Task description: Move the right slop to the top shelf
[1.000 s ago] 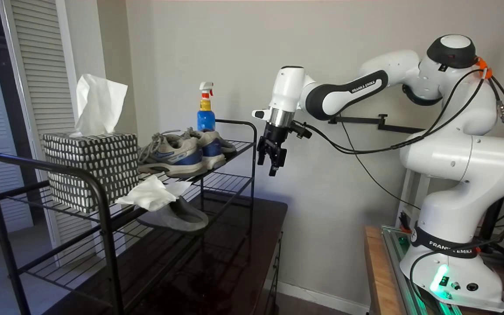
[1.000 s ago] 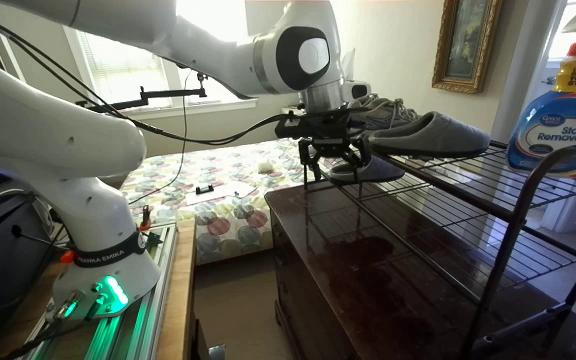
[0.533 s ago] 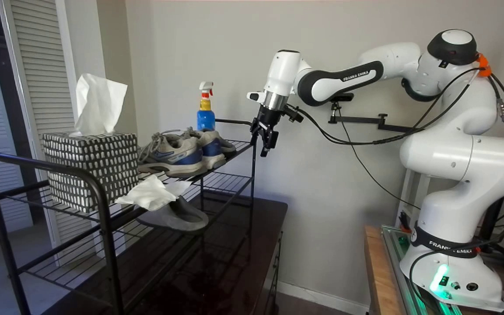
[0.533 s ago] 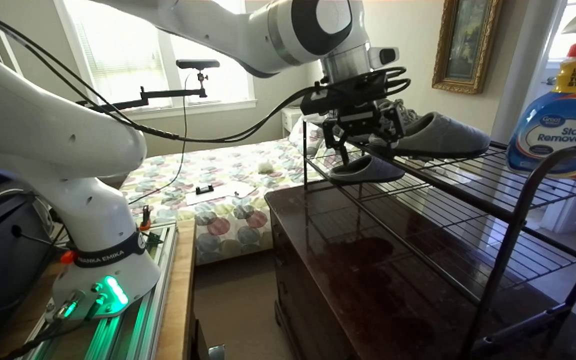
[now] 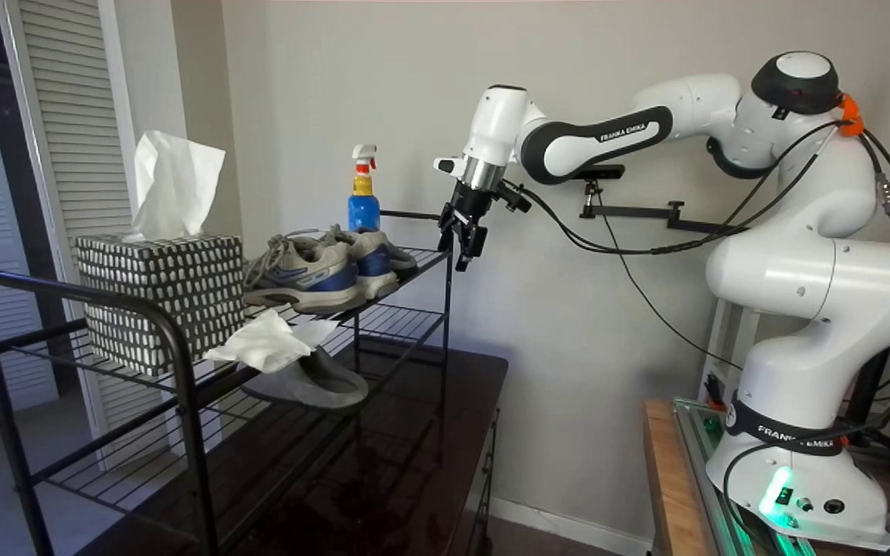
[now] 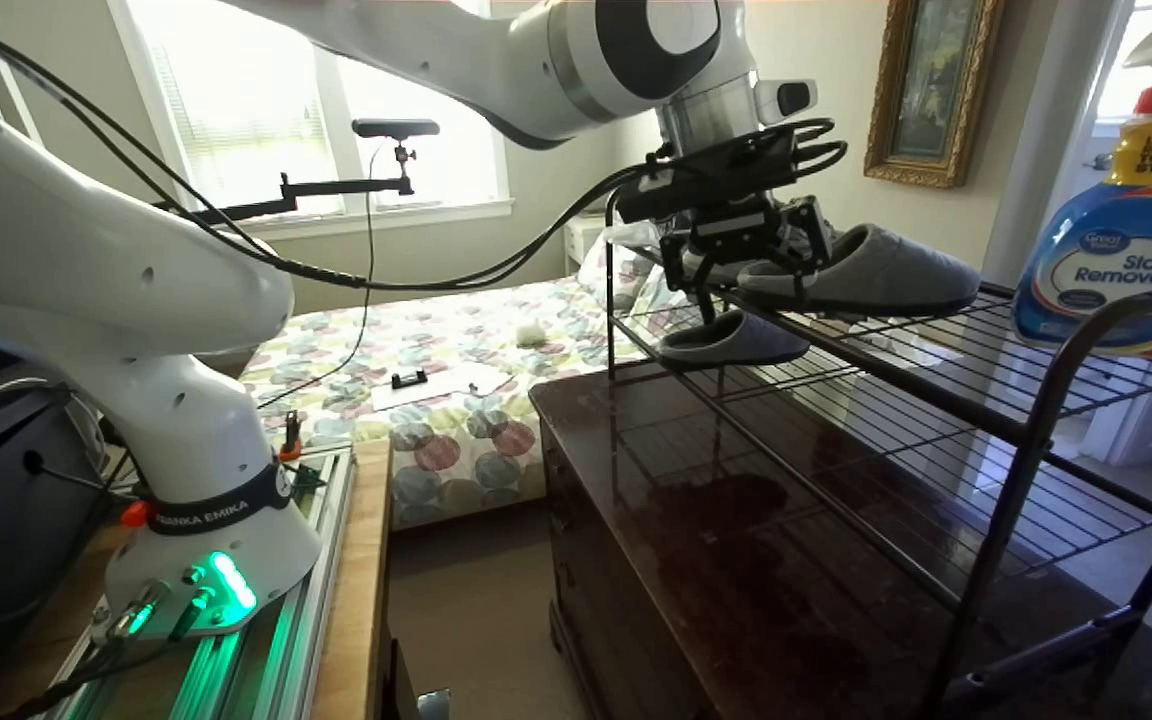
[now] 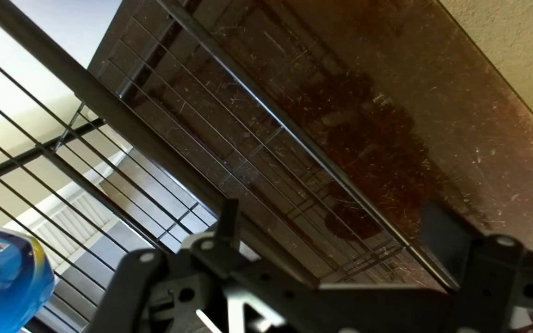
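One grey slop point(image 5: 307, 384) lies on the rack's lower tier, partly covered by a tissue; it also shows in an exterior view point(image 6: 736, 340). Its twin point(image 6: 866, 275) lies on the top shelf point(image 6: 896, 372) of the black wire rack. My gripper point(image 5: 453, 252) is tilted, empty and open, at about the top shelf's height by its front side. In an exterior view the gripper point(image 6: 757, 303) overlaps the upper slop's open end and hangs above the lower one in the picture. In the wrist view the gripper's point(image 7: 338, 233) fingers stand wide apart; no slop shows clearly there.
On the top shelf stand laced sneakers point(image 5: 314, 274), a tissue box point(image 5: 159, 301) and a blue spray bottle point(image 6: 1116, 250). A loose tissue point(image 5: 271, 345) hangs over the shelf edge. The lower tier's front bar point(image 7: 294, 134) runs above the dark dresser point(image 6: 696, 530).
My gripper has risen and moved toward the rack and has tilted, mostly in the first half second, with a small further shift since. It stays open. The slops have not moved.
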### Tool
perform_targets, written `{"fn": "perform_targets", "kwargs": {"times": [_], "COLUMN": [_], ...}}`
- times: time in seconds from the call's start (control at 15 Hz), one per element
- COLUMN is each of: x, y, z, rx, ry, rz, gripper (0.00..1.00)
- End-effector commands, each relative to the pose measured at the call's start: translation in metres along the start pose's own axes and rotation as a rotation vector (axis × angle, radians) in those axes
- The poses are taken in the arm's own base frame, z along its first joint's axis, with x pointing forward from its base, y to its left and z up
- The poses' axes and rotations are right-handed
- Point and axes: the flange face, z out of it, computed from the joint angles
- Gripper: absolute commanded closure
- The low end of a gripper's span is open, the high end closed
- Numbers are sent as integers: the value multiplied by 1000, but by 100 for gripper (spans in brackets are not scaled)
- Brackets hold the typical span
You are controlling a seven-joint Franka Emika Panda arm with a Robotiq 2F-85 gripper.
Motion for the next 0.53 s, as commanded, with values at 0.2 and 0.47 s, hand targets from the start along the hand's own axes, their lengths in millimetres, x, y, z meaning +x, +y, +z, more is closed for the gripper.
{"fn": "perform_targets", "kwargs": {"times": [0.2,0.47], "x": [-11,-8], "y": [20,28], "z": [-9,-3], "rx": [-84,-124], "ry": [108,173], "rz": [-319,-512], "gripper": [0,0]}}
